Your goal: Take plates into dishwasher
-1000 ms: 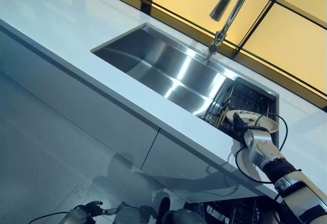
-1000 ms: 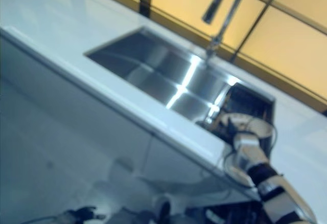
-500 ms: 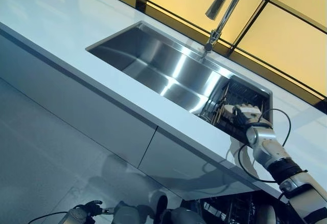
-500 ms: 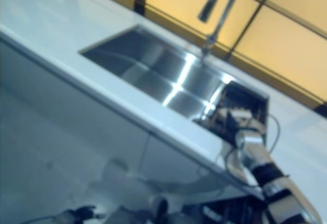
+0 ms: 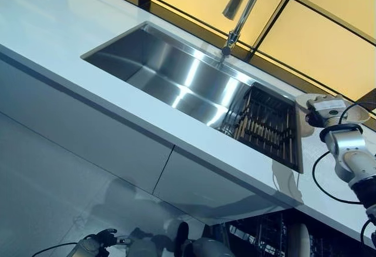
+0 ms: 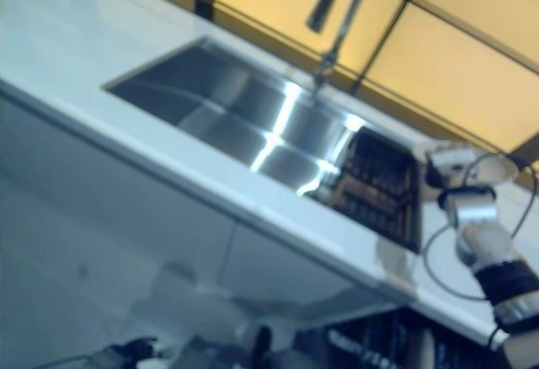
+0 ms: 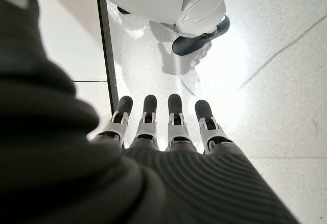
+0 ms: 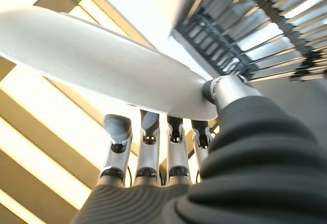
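Gripping plate (image 8: pixel 97 65), right robot hand (image 5: pixel 325 110) raised

The plate (image 8: pixel 97 65) in my right hand (image 5: pixel 326 109) is plain white. At centre frame the sink (image 5: pixel 170 72) is brushed silver steel, its rack (image 5: pixel 267 127) dark with pale slats. The counter (image 5: pixel 53 16) is pale white, the panels (image 5: pixel 329 46) at upper right warm yellow in dark frames.
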